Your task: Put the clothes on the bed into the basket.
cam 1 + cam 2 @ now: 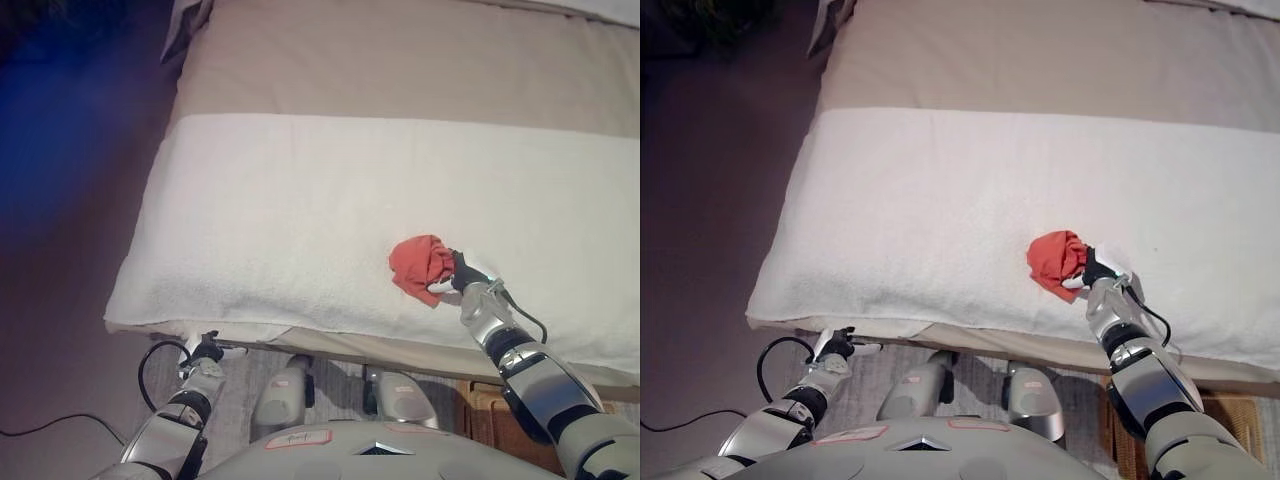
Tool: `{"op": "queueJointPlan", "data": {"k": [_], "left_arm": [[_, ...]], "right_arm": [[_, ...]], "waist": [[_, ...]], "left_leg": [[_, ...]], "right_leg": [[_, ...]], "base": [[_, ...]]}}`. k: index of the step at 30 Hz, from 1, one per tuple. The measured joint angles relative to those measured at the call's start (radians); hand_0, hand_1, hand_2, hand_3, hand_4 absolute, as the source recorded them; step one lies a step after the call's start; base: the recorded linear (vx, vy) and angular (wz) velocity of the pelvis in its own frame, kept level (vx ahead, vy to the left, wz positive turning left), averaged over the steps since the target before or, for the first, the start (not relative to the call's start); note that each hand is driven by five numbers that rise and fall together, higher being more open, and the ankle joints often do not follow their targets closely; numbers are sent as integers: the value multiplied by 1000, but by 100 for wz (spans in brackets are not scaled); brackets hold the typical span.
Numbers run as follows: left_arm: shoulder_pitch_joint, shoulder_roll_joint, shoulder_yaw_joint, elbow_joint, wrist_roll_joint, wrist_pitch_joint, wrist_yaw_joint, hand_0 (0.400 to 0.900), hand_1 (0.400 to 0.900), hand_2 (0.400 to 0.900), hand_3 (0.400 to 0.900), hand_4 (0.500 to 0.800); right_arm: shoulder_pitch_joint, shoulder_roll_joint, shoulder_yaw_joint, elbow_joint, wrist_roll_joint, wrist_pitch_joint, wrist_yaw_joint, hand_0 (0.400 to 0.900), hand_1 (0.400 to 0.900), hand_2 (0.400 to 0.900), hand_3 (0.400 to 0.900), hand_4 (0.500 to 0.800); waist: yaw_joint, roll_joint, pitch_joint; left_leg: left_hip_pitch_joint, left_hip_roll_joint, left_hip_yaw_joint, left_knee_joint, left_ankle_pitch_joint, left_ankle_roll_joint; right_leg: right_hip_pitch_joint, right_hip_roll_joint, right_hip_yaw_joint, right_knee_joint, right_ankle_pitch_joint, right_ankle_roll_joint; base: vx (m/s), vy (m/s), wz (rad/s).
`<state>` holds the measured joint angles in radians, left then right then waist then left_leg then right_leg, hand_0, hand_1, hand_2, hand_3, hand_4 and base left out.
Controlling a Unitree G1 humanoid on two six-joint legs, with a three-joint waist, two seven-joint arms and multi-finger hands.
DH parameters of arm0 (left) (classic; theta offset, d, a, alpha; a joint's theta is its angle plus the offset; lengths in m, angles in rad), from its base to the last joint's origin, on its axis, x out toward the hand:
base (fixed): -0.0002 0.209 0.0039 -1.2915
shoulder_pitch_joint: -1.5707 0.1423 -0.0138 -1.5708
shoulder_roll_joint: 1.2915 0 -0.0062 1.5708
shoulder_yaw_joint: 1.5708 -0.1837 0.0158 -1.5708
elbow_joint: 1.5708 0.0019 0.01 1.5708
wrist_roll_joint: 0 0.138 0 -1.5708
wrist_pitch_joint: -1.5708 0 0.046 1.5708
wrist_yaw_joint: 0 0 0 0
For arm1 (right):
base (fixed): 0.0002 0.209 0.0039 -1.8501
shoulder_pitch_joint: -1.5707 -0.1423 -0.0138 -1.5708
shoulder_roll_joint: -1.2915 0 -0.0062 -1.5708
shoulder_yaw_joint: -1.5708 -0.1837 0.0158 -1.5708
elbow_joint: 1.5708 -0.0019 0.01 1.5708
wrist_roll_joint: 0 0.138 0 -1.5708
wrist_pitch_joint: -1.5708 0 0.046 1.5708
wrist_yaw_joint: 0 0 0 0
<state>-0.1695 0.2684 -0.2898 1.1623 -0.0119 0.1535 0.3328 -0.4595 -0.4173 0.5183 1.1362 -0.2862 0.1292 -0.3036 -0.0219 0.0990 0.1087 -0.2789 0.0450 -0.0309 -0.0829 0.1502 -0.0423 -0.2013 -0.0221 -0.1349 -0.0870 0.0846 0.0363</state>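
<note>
The right hand (1096, 270) grips a bunched red cloth (1056, 258) on the white blanket (970, 210) near the bed's (1040, 60) near edge. The left hand (837, 345) hangs low, just below that edge at left.

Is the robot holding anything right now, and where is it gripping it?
The right hand pinches the red cloth at its right edge, on the bed. The left hand holds nothing.

cloth (420, 265) on bed (300, 220) | right hand (462, 272) touching its right
</note>
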Motion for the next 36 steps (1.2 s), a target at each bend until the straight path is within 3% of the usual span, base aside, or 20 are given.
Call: {"op": "queueJointPlan", "data": {"k": [3, 4, 5, 14, 22, 25, 30, 36], "left_arm": [[-24, 5, 0, 0, -4, -3, 10, 900, 900, 900, 900, 800], [-37, 5, 0, -1, -4, -4, 10, 900, 900, 900, 900, 800], [-50, 4, 0, -2, -4, -6, 10, 900, 900, 900, 900, 800], [-89, 4, 0, -12, -4, -20, 27, 900, 900, 900, 900, 800], [-56, 6, 7, -12, -4, 3, 28, 900, 900, 900, 900, 800], [-48, 10, 13, -12, -3, 3, 28, 900, 900, 900, 900, 800], [-50, 9, 19, -14, -3, 4, 23, 900, 900, 900, 900, 800], [-68, 30, 39, -26, -3, 9, 6, 900, 900, 900, 900, 800]], "right_arm": [[-20, 0, 12, 0, 3, 1, -4, 900, 900, 900, 900, 800], [-27, 0, 12, 0, 6, 1, -11, 590, 590, 590, 590, 614], [-31, 1, 12, 0, 9, 1, -17, 400, 400, 400, 400, 500], [-30, 8, 8, -5, 17, -2, -39, 400, 400, 400, 400, 500], [57, 20, -77, 4, 45, -10, -38, 400, 400, 400, 400, 500], [86, 14, -139, 6, 54, 0, -38, 400, 400, 400, 400, 500], [106, -24, -223, 35, 98, 17, -35, 400, 400, 400, 400, 500], [117, -130, -335, 113, 119, 35, -30, 400, 400, 400, 400, 500]], "waist": [[1, 4, 8], [1, 7, 16], [1, 9, 21], [-6, 8, 49], [-13, -3, 68], [-40, -8, 71], [-82, -22, 56], [-124, -39, 21]], "left_leg": [[-16, 0, 0, 1, 14, -6], [-18, 0, 0, 1, 20, -12], [-18, 0, 0, 1, 20, -12], [11, 5, 10, -10, 3, -31], [103, 4, 42, -10, -17, -10], [156, 5, 62, -10, -33, -1], [189, 10, 112, -10, -54, -17], [232, 11, 163, -11, -71, 5]], "right_leg": [[-18, 1, 3, -1, 0, 0], [-19, 1, 3, -1, 0, 0], [-19, 1, 3, -1, 0, 0], [6, 4, 16, -1, -4, 5], [85, -1, 44, -2, -5, 2], [128, 0, 66, -6, -16, 7], [137, -1, 115, -4, -20, 2], [152, 3, 171, -4, -18, 5]], "base": [[43, -17, 3], [38, -12, 2], [55, -9, -1], [50, 16, -6], [72, 18, -25], [30, -8, -31], [-16, -27, -42], [-17, -32, -37]]}}
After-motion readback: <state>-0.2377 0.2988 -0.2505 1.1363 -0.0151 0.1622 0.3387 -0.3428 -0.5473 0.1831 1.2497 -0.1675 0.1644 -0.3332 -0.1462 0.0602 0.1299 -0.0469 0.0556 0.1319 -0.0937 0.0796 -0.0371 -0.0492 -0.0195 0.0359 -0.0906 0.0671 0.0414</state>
